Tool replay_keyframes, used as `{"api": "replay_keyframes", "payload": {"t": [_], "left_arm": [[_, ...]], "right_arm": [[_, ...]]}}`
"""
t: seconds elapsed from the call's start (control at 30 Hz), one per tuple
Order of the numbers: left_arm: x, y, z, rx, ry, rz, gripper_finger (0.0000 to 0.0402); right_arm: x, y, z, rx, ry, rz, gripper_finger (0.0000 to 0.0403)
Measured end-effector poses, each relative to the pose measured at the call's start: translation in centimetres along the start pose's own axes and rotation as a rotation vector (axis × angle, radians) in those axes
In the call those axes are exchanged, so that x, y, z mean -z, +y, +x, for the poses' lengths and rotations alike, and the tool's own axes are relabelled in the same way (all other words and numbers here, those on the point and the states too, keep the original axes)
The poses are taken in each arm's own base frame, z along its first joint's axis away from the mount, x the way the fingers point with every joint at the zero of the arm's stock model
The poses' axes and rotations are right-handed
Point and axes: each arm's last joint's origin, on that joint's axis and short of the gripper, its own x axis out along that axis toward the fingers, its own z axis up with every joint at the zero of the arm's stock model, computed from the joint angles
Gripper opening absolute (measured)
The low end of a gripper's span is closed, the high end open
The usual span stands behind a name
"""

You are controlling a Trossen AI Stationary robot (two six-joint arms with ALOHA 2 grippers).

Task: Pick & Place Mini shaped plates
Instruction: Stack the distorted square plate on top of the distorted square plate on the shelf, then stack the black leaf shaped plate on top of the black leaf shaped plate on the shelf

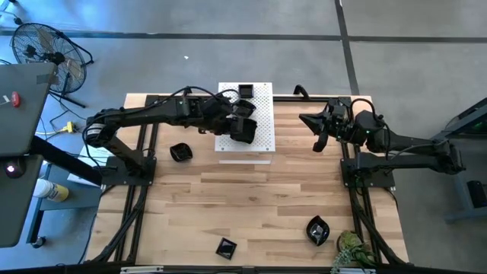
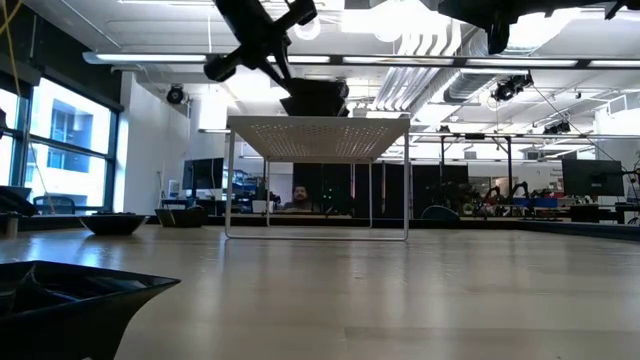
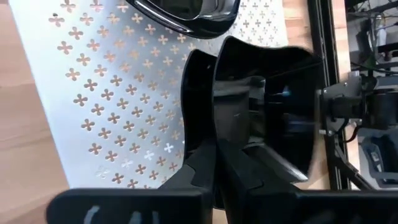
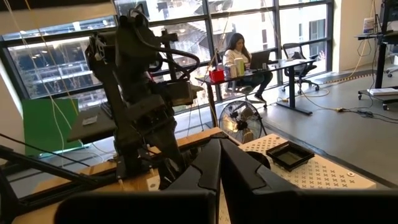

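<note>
My left gripper (image 1: 242,131) hovers over the white perforated board (image 1: 262,141), a raised shelf on thin legs (image 2: 318,135), shut on a glossy black mini plate (image 3: 280,106). A square black plate (image 1: 246,91) rests flat on the board's far end. More mini plates lie on the wooden table: one left of the board (image 1: 180,152) and two near the front edge (image 1: 226,247) (image 1: 317,230). My right gripper (image 1: 316,131) hangs shut and bare in the air right of the board, pointing level toward it. My left gripper pinches the mini plate's rim (image 3: 219,56) between its two fingers (image 3: 196,112), one on each face of the wall. The fingers slant down from the table's left side. The plate stands open side up, roughly level, at the board's surface; whether it touches the board I cannot tell.
A small green plant (image 1: 351,251) sits at the table's front right corner. Black frame rails run along the table's left and right sides. Bare wood lies between the board and the front plates. A person sits at a desk far behind the table (image 4: 239,53).
</note>
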Motion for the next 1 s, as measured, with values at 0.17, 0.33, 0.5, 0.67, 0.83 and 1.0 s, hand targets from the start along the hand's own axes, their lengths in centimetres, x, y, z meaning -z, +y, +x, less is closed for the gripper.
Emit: {"api": "replay_keyframes", "payload": {"t": [0.17,0.33,0.5,0.67,0.83,1.0], "left_arm": [[0.0,0.0,0.0,0.003,0.012,0.023,0.0054],[0.1,0.2,0.0,-0.016,0.013,0.056,0.0086],[0.0,0.2,-0.7,0.003,-0.001,0.153,0.0093],[-0.4,0.4,-3.3,0.021,-0.095,0.289,0.0079],[-1.5,1.7,-6.7,-0.007,-0.192,0.437,0.0013],[-3.4,4.5,-8.6,-0.052,-0.205,0.465,0.0011]], "right_arm": [[0.0,0.0,0.0,0.001,0.000,0.000,0.0006],[0.0,0.0,0.0,0.008,-0.002,-0.001,0.0003],[0.0,0.0,0.0,0.008,-0.002,-0.001,0.0003],[0.0,0.0,0.0,0.008,-0.001,-0.001,0.0002],[0.0,0.0,0.0,0.013,-0.002,-0.001,0.0003],[0.0,-0.2,0.0,0.060,-0.010,0.000,0.0002]]}}
